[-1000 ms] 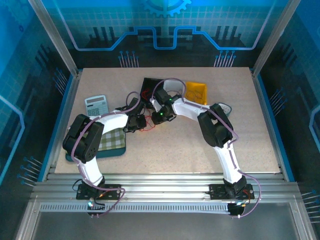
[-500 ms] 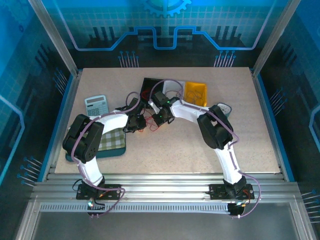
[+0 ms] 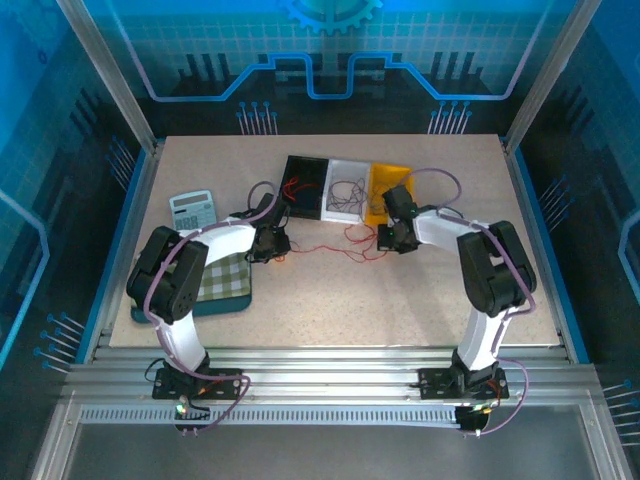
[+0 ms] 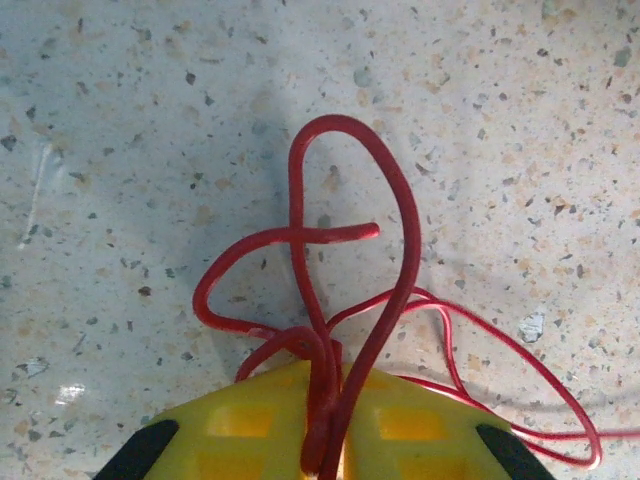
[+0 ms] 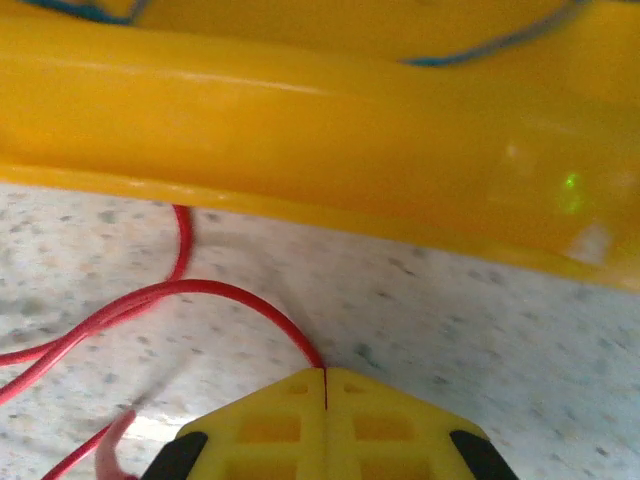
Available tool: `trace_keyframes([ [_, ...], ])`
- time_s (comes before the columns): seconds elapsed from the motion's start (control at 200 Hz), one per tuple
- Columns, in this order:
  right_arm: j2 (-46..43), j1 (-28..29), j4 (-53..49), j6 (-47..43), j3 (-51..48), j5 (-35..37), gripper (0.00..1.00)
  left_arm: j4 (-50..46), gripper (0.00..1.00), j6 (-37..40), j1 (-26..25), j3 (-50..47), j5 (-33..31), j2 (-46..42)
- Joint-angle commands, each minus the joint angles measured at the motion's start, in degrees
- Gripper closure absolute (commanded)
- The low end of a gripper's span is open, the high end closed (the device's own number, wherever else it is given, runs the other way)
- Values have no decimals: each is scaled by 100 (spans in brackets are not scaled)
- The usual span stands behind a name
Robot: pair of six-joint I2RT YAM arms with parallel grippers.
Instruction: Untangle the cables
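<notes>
Left claw (image 4: 325, 445): part open around red cable (image 4: 398, 210), loops crossed just ahead. Right claw (image 5: 325, 385): clamped shut on same cable, yellow tray (image 5: 320, 90) just beyond. Strand mostly drawn out; loops remain, I judge.

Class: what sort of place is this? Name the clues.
Probably a robotics lab work cell: speckled table fenced by aluminium frame and blue panels, left arm and right arm bolted at its near edge.

Both arms (image 3: 225, 238) are white with black joints, lilac cables (image 3: 435, 171) (loosely looped) and yellow end effector fingers (image 4: 250, 425).
</notes>
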Motion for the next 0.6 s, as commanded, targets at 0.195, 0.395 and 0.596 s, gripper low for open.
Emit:
trace_keyframes([
  [0.195,-481,-276,245,625,-528,315,100,-929,87,-612,95,18,-1199,85],
  [0.395,-918,-702,487,1311,-1148,556,100,-1430,91,-1272,108,-48,-2011,-172],
  [0.596,-1225,-991,790,1801,-1587,549,100,-1382,100,-1402,140,-49,-2006,-293],
])
